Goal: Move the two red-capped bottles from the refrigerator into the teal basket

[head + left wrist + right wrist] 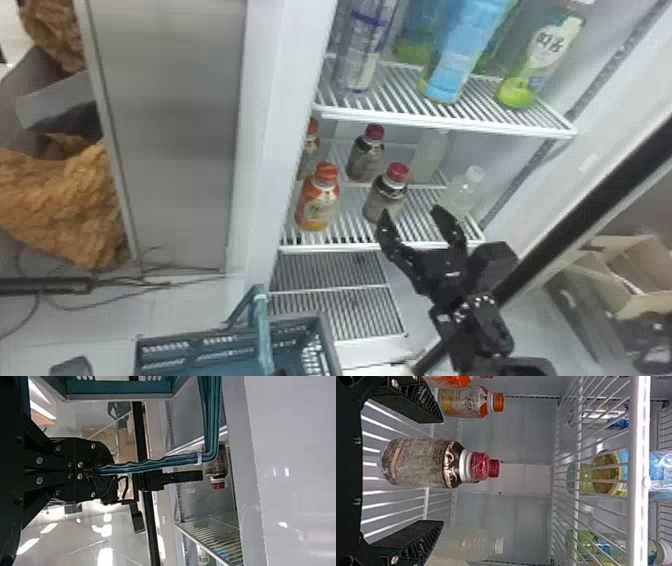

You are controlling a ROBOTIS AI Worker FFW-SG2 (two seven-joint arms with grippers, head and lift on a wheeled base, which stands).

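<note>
The right gripper [411,212] has its fingers spread, with air on both sides of the near red-capped bottle [384,201]. Left of that bottle a narrow gap ends at the near orange-capped bottle [319,207]; to the right, a clear bottle [462,192] limits the room. Directly behind, the far red-capped bottle [365,160] blocks a deeper push. The upper shelf [445,125] bounds lifting, though there is free height over the caps. The near side lies open across the lower shelf [350,247]. Over the basket [329,350], the raised handle [263,325] crosses the opening, leaving gaps left and right.
</note>
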